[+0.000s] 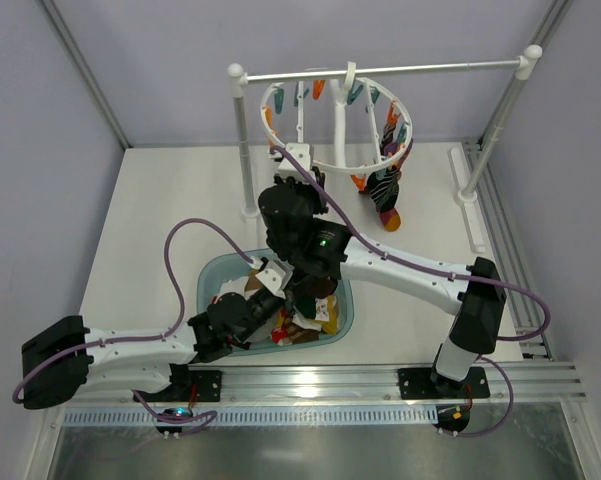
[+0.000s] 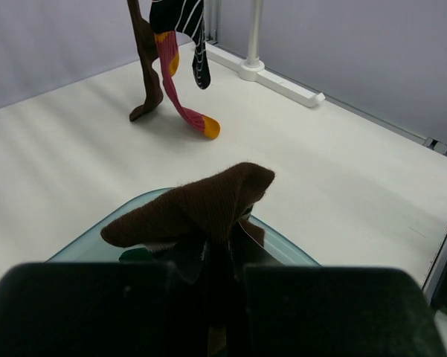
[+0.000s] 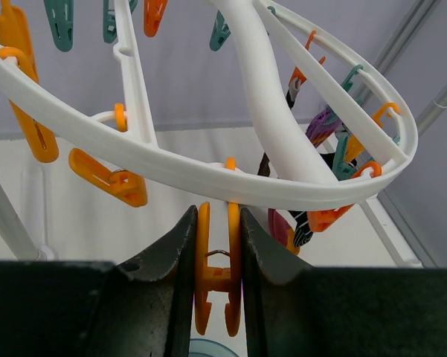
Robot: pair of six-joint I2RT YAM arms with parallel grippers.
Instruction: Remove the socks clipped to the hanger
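The white ring hanger hangs from the rail, with orange and teal clips round its rim. Dark brown, black striped and purple-red socks hang clipped at its right side. They also show far off in the left wrist view. My right gripper is shut on an empty orange clip under the ring's near rim. My left gripper is shut on a dark brown sock and holds it over the teal basin.
The teal basin sits near the table's front and holds several loose socks. The white two-post rail stand carries the hanger at the back. Grey walls enclose the table on three sides.
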